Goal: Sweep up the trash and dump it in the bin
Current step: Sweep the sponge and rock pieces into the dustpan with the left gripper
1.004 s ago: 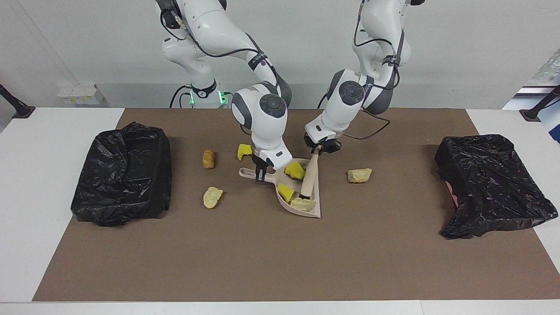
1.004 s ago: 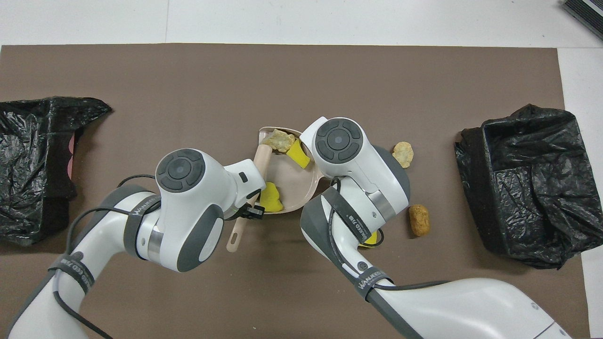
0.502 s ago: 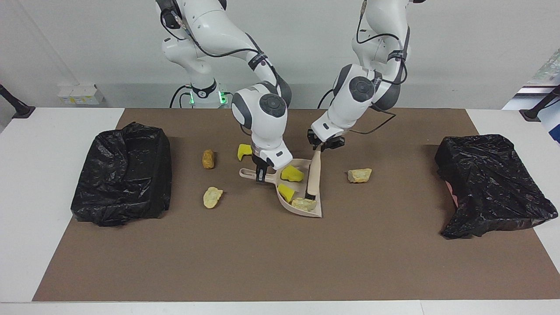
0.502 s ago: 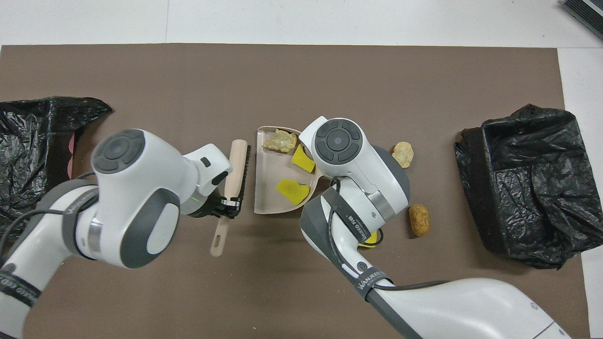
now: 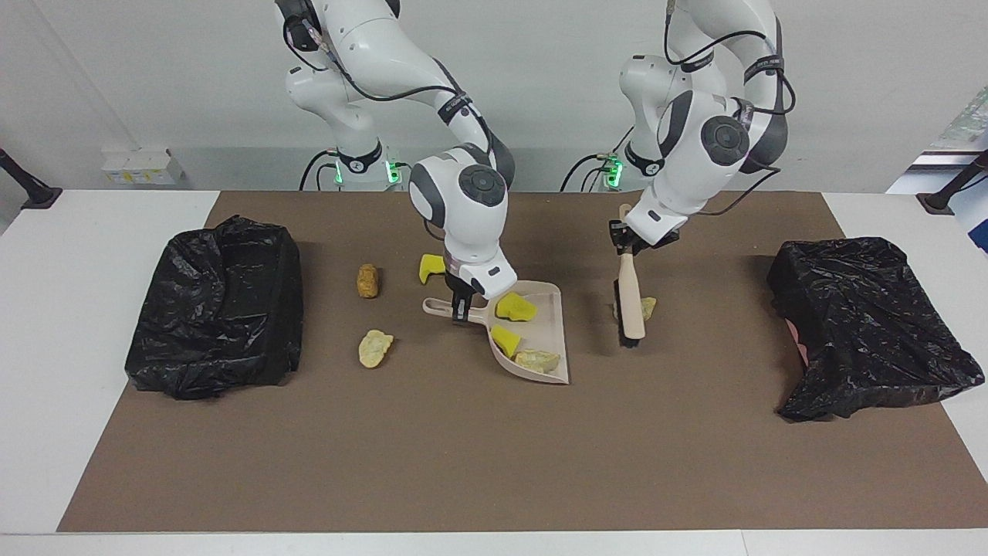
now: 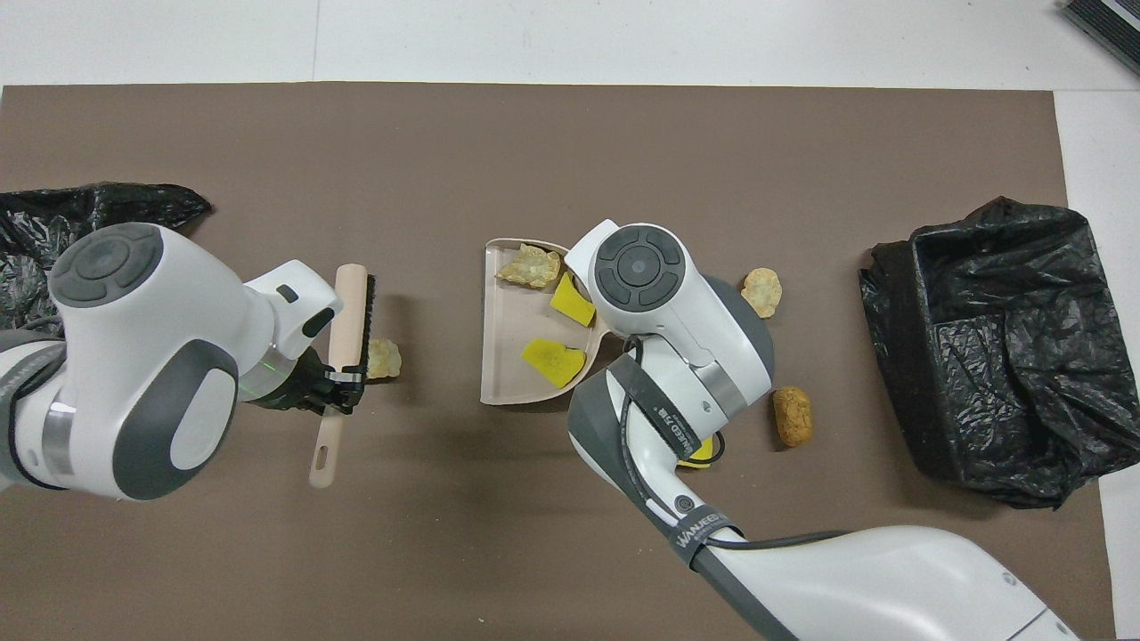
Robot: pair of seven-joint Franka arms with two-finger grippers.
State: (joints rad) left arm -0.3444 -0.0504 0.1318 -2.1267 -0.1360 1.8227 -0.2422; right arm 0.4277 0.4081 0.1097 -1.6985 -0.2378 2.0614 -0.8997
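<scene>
My right gripper (image 5: 461, 300) is shut on the handle of the beige dustpan (image 5: 550, 324), which rests on the mat. Three pieces of trash lie in the pan: two yellow sponge chunks (image 5: 515, 306) (image 5: 505, 340) and a pale lump (image 5: 538, 360). My left gripper (image 5: 635, 241) is shut on the handle of a wooden brush (image 5: 630, 289). The brush's bristles (image 6: 368, 320) face a beige lump (image 6: 386, 358) right beside them, toward the left arm's end of the table from the pan. Loose on the mat lie a yellow chunk (image 5: 431, 267), a brown lump (image 5: 368, 280) and a pale lump (image 5: 375, 347).
A bin lined with a black bag (image 5: 216, 305) stands at the right arm's end of the brown mat, and another one (image 5: 864, 324) at the left arm's end. In the overhead view my right arm covers its own gripper and part of the yellow chunk (image 6: 700, 452).
My left gripper has lifted the brush out of the dustpan and carried it toward the left arm's end, to the lone beige lump. One yellow chunk shifted inside the pan. The right gripper stayed put.
</scene>
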